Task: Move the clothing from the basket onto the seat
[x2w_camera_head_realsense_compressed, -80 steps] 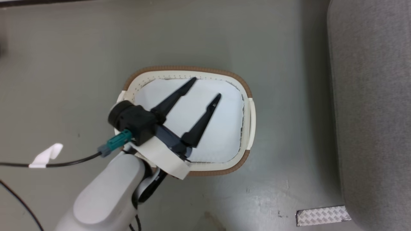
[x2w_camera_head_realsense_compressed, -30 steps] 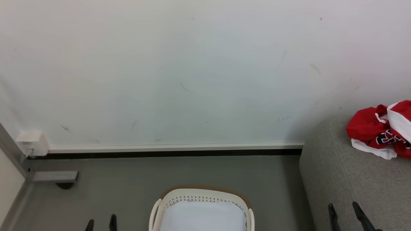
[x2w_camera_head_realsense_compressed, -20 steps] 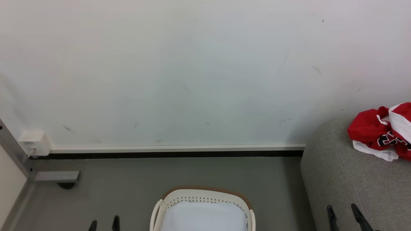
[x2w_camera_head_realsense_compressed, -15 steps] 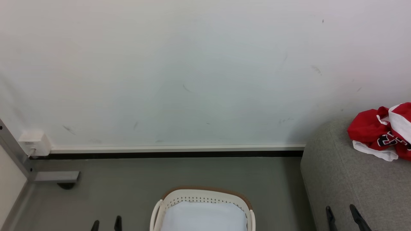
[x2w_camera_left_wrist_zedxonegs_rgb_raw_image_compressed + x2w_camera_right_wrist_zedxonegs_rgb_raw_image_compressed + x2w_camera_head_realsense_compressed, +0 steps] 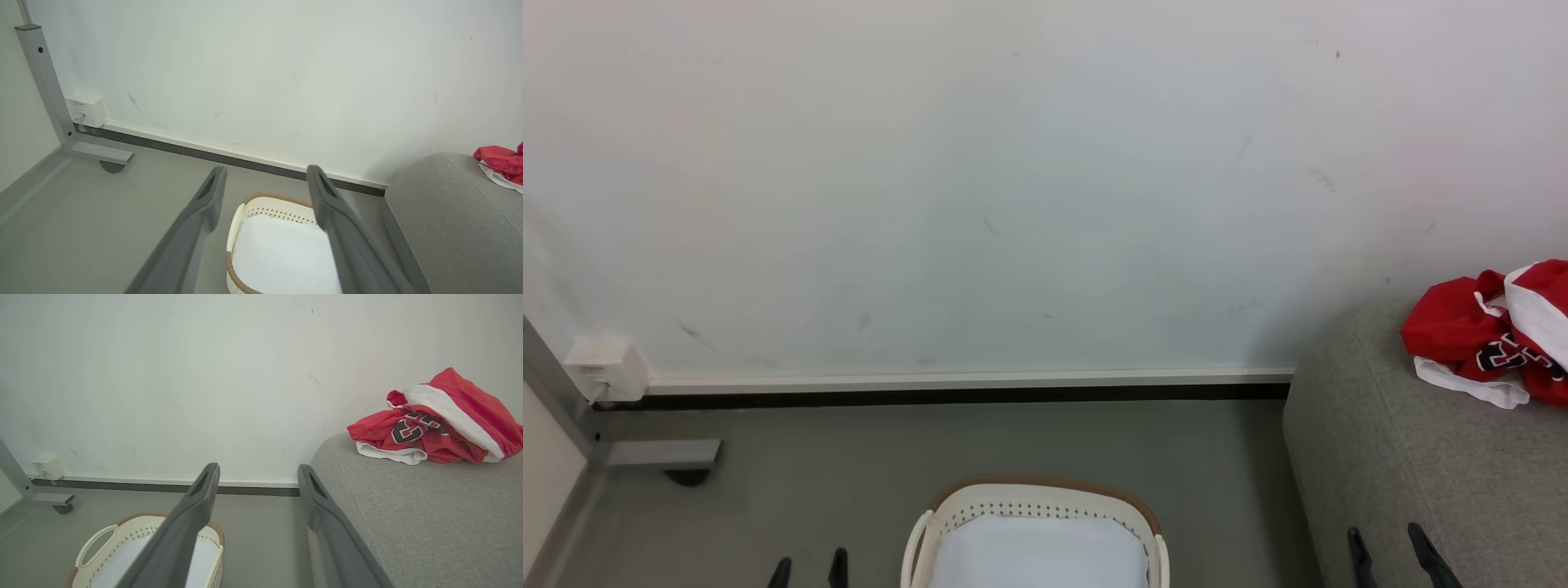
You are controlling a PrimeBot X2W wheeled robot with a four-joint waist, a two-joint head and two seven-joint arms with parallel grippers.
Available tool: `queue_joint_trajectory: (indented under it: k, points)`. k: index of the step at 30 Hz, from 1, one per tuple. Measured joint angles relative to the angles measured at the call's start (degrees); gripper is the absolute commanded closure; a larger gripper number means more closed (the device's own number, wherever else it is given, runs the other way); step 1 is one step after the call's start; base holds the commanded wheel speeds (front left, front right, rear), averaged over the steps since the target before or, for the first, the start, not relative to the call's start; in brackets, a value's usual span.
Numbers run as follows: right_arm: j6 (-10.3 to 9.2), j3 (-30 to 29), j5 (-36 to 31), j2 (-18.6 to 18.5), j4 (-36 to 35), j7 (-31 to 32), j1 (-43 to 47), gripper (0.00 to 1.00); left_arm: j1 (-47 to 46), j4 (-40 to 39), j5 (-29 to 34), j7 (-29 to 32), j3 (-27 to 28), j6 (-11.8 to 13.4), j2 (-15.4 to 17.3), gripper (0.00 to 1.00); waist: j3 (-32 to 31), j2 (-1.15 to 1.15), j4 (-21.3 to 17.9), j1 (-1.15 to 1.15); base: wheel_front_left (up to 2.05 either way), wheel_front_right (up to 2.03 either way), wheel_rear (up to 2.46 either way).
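Observation:
The clothing (image 5: pixel 1462 327), a red bundle with white trim and black numerals, lies on the grey seat (image 5: pixel 1380 457) at the right, close to the wall. The white basket (image 5: pixel 1033 498) with its brown rim stands on the floor at bottom centre, showing a white inside. My left gripper (image 5: pixel 810 567) is open just left of the basket, with nothing between its fingers. My right gripper (image 5: pixel 1384 539) is open over the seat's near left edge, holding nothing. The left wrist view looks past the left gripper (image 5: pixel 265 175) to the basket (image 5: pixel 245 208). In the right wrist view the right gripper (image 5: pixel 257 471) stands apart from the clothing (image 5: pixel 441 420).
A white wall with a dark baseboard (image 5: pixel 947 396) runs behind everything. A white socket box (image 5: pixel 605 367) and a grey metal frame foot (image 5: pixel 662 452) sit at the far left. Grey-green floor (image 5: pixel 849 482) lies between the wall, the basket and the seat.
The head view has risen from looking down into the basket to facing the wall. Over the last second my left fingertips drifted right towards the basket; the right fingertips sank slightly.

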Motion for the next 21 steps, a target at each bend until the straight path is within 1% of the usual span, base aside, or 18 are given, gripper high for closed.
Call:
queue_joint_trajectory:
  k: [21]
  points:
    - [0.0,0.19,0.03,0.0,0.56,0.0,0.01,0.0,-0.02,0.57,-0.35,0.0,-1.12,0.0,0.3,0.0,-0.7,0.0,-2.3,0.0,0.0,0.0,0.0]
